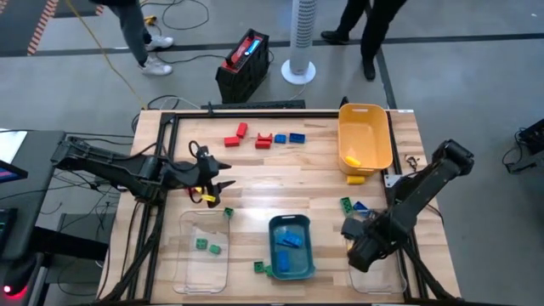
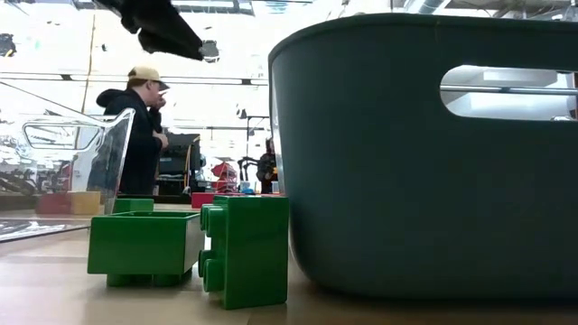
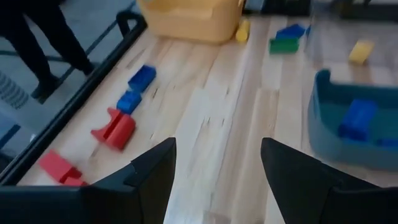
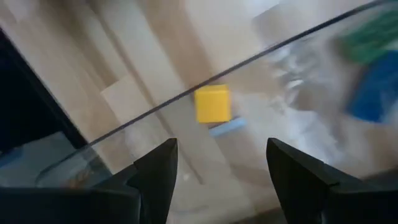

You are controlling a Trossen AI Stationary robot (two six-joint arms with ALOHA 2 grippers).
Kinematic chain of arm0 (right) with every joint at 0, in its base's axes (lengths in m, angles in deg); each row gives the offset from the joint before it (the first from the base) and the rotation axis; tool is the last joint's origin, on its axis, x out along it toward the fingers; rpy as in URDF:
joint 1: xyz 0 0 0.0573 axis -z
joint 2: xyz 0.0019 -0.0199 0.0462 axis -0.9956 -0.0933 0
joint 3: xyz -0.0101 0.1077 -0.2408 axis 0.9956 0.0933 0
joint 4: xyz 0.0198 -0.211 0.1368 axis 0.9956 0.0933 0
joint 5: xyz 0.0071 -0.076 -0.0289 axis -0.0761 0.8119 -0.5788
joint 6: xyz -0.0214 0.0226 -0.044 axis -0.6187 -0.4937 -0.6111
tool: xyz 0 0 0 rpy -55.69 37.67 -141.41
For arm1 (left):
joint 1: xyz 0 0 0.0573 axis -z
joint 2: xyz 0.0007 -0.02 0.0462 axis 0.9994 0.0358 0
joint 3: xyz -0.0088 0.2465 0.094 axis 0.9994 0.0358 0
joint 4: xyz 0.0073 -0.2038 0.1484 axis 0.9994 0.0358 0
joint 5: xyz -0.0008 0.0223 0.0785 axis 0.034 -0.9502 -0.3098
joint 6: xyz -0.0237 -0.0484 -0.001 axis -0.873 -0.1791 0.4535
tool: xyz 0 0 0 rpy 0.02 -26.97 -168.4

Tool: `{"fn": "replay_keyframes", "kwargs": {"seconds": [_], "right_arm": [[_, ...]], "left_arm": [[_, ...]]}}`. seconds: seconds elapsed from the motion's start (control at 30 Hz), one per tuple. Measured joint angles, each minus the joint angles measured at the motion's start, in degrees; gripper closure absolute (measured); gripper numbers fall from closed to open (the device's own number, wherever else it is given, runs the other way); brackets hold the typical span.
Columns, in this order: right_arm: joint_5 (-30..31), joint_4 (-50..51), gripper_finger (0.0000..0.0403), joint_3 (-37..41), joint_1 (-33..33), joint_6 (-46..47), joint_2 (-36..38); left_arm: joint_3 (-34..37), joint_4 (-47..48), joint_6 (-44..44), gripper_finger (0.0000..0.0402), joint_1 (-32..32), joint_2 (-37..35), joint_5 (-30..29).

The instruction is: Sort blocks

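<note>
Right gripper [image 4: 214,165] spread wide, empty, above small yellow plastic block [image 4: 212,104] in clear plastic bin [image 4: 124,127]. Left gripper [image 3: 214,165] also spread wide, empty, over wooden table [image 3: 211,106].

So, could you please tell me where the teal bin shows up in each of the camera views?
High view: teal bin at bottom centre, blue blocks inside.
Low view: its dark wall fills the right.
Left wrist view: at the right edge.
Right wrist view: not in it.
Shared landmark: the yellow bin, also in the left wrist view.

Bright, even overhead light; both wrist views blur, and the low view's background glares white.
</note>
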Motion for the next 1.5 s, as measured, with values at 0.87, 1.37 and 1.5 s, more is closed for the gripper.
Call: {"fn": "replay_keyframes", "kwargs": {"seconds": [0.87,1.37,1.5], "right_arm": [[10.8,4.7,0.0149,-10.8,31.6,-23.2,-0.7],[3.5,8.2,0.0148,-0.9,38.6,-10.8,-0.7],[2.3,7.2,0.0148,3.0,37.1,-8.2,-0.7]], "left_arm": [[0.0,-1.4,14.6,0.0172,0.1,-0.3,9.4],[0.0,2.6,11.1,0.0172,0.2,-0.3,9.4],[0.0,3.0,10.1,0.0172,0.2,-0.3,9.5]]}}
